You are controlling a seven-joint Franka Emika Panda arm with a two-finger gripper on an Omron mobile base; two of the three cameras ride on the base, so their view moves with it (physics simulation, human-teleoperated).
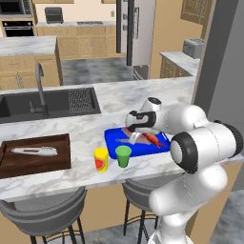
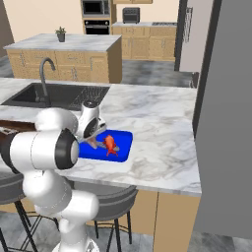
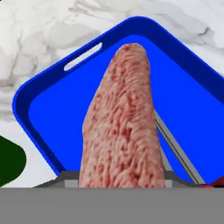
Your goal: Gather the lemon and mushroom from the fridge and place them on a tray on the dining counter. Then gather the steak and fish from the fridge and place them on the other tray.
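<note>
Over the blue tray (image 3: 43, 94), tool (image 1: 135, 136) grips steak (image 3: 122, 127).

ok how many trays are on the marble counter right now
2. A blue tray lies toward the counter's right end, under the gripper, which is shut on the steak. A brown wooden tray lies at the left, in front of the sink. Others may be out of frame.
</note>
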